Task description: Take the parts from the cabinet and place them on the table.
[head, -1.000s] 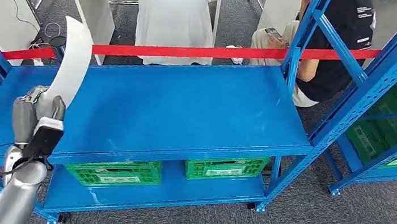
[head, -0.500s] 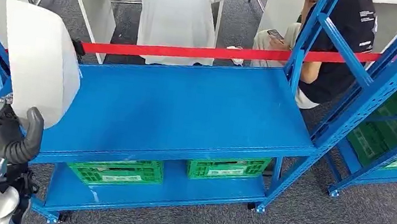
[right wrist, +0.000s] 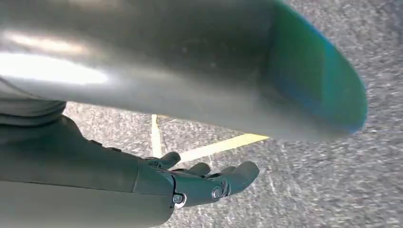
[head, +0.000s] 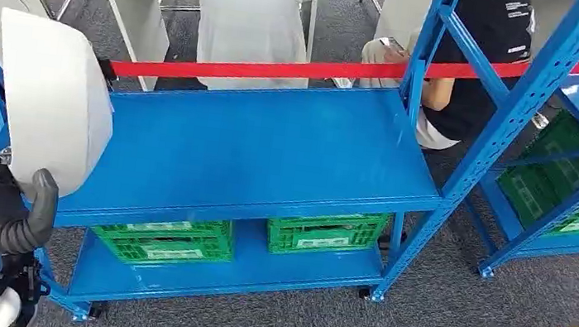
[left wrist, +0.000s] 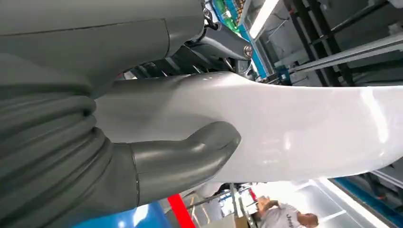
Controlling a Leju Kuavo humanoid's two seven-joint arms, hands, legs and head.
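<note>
White and glossy, the curved panel part (head: 57, 97) stands upright in my left hand (head: 1, 207), thumb (left wrist: 190, 154) pressed across its face, raised before the left end of the blue shelf rack (head: 254, 155). My right hand (right wrist: 209, 183) hangs over grey carpet, fingers loosely apart, holding nothing. Green crates (head: 164, 240) sit on the lower shelf; red tape (head: 281, 69) runs behind.

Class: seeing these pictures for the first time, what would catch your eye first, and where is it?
The big white part, held up by the left robot hand at the blue shelf's left end. Next, a red tape stretched behind the shelf, and green crates on the tier below.
</note>
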